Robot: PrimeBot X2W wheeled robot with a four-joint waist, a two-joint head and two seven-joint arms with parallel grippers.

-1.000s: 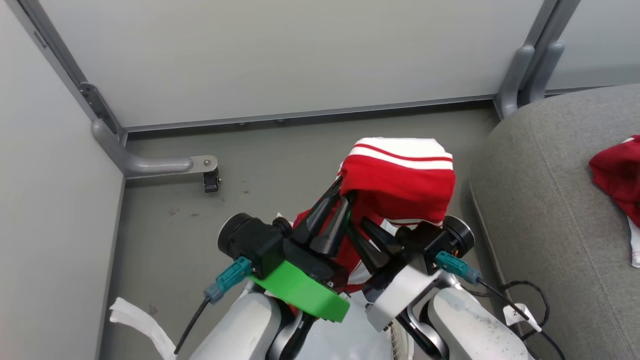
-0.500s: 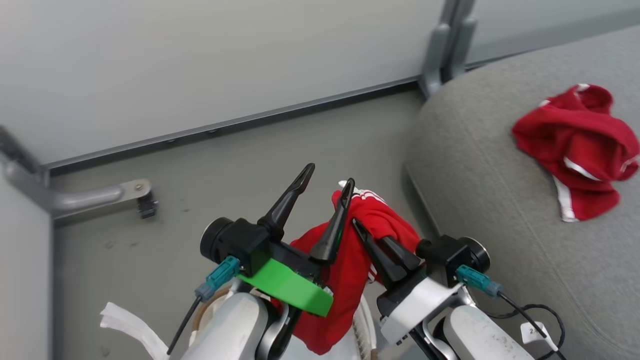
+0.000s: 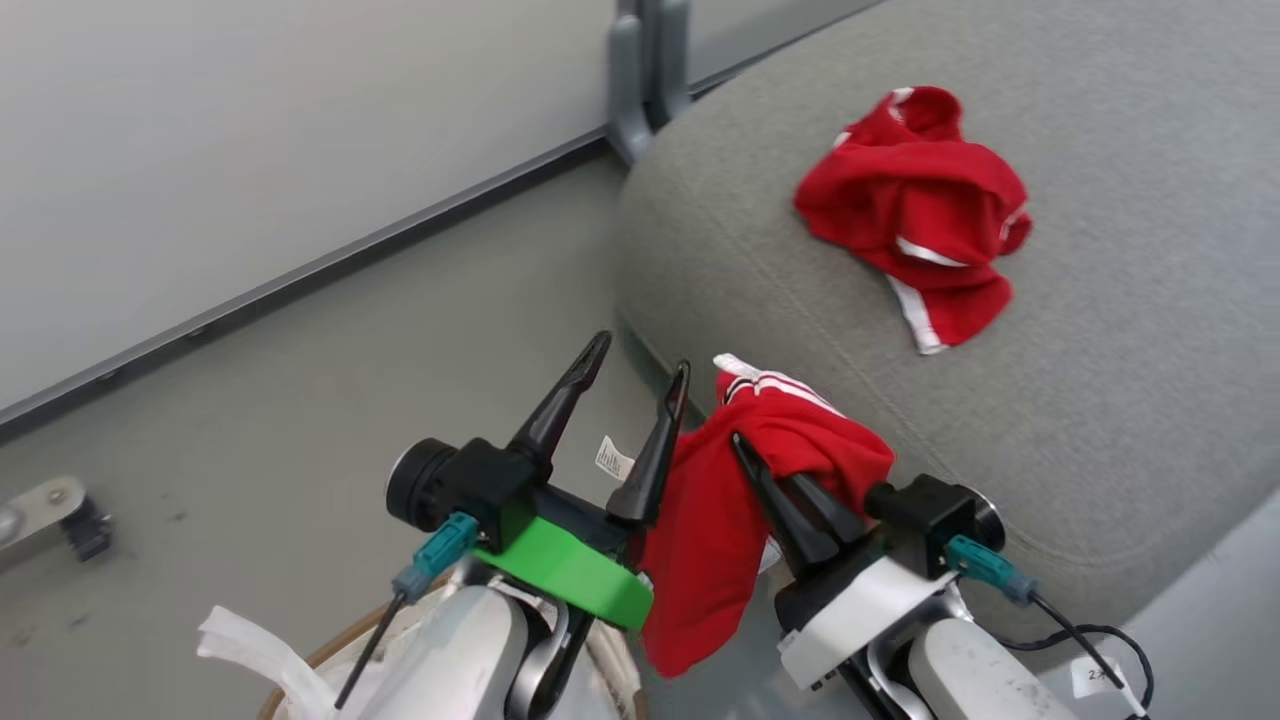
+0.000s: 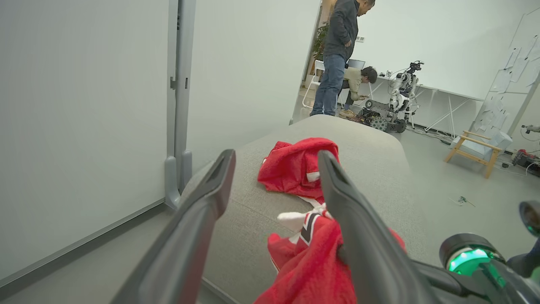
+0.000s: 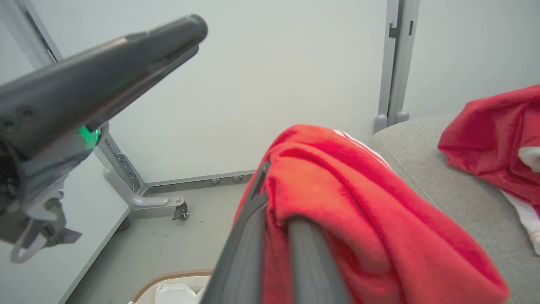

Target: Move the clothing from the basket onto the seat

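Right end effector [image 3: 742, 446] clamped on clothing [image 3: 700, 540], left end effector [image 3: 641, 354] spread wide — gripping nothing

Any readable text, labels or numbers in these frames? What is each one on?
No text reads clearly.
White label by the clothing: print too small to read.
Cable tag: perhaps a "2", the rest too blurred to read.
Wall papers: too far off to read.

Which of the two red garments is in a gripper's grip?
The garment hanging from the shut right gripper; the other garment lies loose on the seat.
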